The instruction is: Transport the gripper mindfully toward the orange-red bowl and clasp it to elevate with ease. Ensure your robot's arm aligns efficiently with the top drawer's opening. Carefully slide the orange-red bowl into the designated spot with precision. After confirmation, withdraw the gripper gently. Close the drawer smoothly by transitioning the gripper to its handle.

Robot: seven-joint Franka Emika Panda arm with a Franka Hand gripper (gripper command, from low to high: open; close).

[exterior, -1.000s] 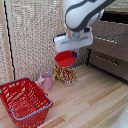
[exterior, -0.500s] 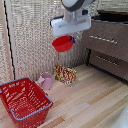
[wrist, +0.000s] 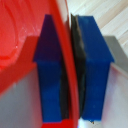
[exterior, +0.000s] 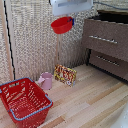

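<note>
High above the wood floor [exterior: 90, 102], the orange-red bowl [exterior: 62, 24] is held in mid-air, tilted, just below the white gripper [exterior: 70, 21]. Its rim is pinched betw. the blue-tipped fingers [wrist: 50, 75], so the jaws are closed on the bowl. Toward the exterior view's right, well apart, the top drawer [exterior: 105, 39] w/ its silver handle [exterior: 103, 39] is seen. Lower down, a colourful box [exterior: 65, 75], a pink mug [exterior: 46, 80] and a red plastic basket [exterior: 25, 100] are set on the floor.

robot's arm [exterior: 70, 6] cropped, top drawer [exterior: 107, 37] cut off
</note>
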